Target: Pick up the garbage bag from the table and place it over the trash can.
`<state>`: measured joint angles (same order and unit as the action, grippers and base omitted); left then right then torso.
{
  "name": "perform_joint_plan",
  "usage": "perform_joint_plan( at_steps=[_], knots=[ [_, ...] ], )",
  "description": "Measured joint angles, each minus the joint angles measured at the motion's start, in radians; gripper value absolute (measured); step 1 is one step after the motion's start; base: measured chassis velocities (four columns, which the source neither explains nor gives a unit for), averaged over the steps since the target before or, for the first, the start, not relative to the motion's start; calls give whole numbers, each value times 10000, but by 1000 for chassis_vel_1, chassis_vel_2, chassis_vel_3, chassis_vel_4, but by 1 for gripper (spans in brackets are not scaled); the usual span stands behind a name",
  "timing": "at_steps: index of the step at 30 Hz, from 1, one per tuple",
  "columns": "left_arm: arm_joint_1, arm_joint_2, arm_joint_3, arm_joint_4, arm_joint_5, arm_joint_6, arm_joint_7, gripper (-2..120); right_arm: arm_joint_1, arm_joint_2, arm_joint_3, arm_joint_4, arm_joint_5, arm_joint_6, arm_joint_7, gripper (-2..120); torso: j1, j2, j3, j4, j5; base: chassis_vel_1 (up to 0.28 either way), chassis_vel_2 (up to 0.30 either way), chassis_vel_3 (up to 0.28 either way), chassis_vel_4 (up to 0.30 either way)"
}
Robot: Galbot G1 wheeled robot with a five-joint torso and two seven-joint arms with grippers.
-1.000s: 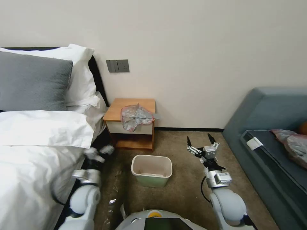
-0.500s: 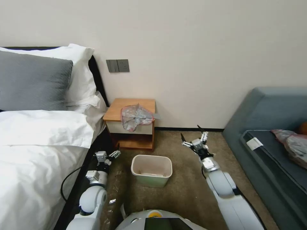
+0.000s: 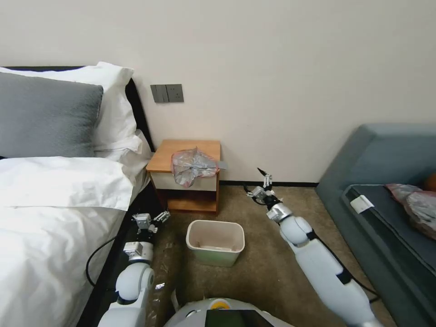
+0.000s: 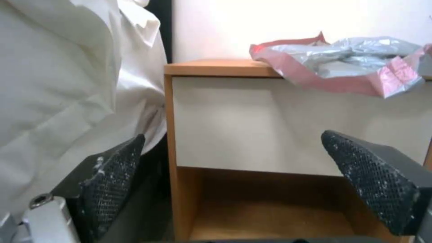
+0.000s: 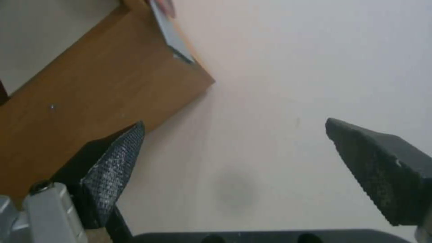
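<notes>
The garbage bag (image 3: pixel 193 165), crumpled silvery-grey plastic with a pink-red rim, lies on the table (image 3: pixel 181 150) and hangs over its white drawer front. The trash can (image 3: pixel 196 227) stands on the carpet in front of the table, cream inside and pale green outside. My right gripper (image 3: pixel 256 181) is open, low beside the table's right side and below the bag. My left gripper (image 3: pixel 156 218) is open at about the drawer's height, left of the can, facing the table. The left wrist view shows the bag (image 4: pixel 342 64) above the drawer front (image 4: pixel 252 125). The right wrist view shows the table's wooden side (image 5: pixel 90 84) at the upper left and white wall between open fingers (image 5: pixel 121 152).
A bed (image 3: pixel 54 213) with white linen and pillows runs along the left, close to my left arm. A blue-grey sofa (image 3: pixel 386 181) on the right holds another silvery bag (image 3: pixel 418 200). Brown carpet (image 3: pixel 268 268) lies open around the can.
My right arm has stretched forward and to the left, bringing its gripper close to the table's right side. The left gripper settled near the bed's edge and has barely moved since.
</notes>
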<state>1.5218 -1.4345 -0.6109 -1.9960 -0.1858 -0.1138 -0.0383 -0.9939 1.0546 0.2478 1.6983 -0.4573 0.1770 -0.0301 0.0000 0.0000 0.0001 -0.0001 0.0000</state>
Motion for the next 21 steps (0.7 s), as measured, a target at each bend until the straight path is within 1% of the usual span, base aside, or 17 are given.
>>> perform_joint_plan(
  at_steps=[1,2,4,5,8,12,15,21],
  knots=[
    [-2,-28,22,98,48,-54,-3,100,304,-12,-244,-323,-190,88,3,100,0,0,0,0,-1,0,0,0,0],
    [-2,-28,22,98,48,-54,-3,100,304,-12,-244,-323,-190,88,3,100,0,0,0,0,-1,0,0,0,0],
    [3,-66,75,226,142,-131,-12,100,843,15,-628,-908,-539,273,58,100,0,0,0,0,0,0,0,0,0],
    [3,-66,75,226,142,-131,-12,100,843,15,-628,-908,-539,273,58,100,0,0,0,0,0,0,0,0,0],
    [2,-122,177,300,239,-162,-17,100,1638,180,-1021,-1655,-1074,598,164,100,0,0,1,0,-1,0,0,0,0],
    [-32,-156,221,321,276,-162,-16,100,2142,330,-1238,-2074,-1417,853,242,100,0,0,0,1,-2,0,0,0,0],
    [-73,-172,234,383,286,-162,-24,100,2723,530,-1601,-2551,-1676,1045,328,100,0,0,0,1,-2,0,0,0,0],
    [-133,-120,236,479,269,-170,-48,100,3329,799,-2100,-3164,-2051,1287,398,100,1,0,0,1,-2,0,0,0,0]
  ],
)
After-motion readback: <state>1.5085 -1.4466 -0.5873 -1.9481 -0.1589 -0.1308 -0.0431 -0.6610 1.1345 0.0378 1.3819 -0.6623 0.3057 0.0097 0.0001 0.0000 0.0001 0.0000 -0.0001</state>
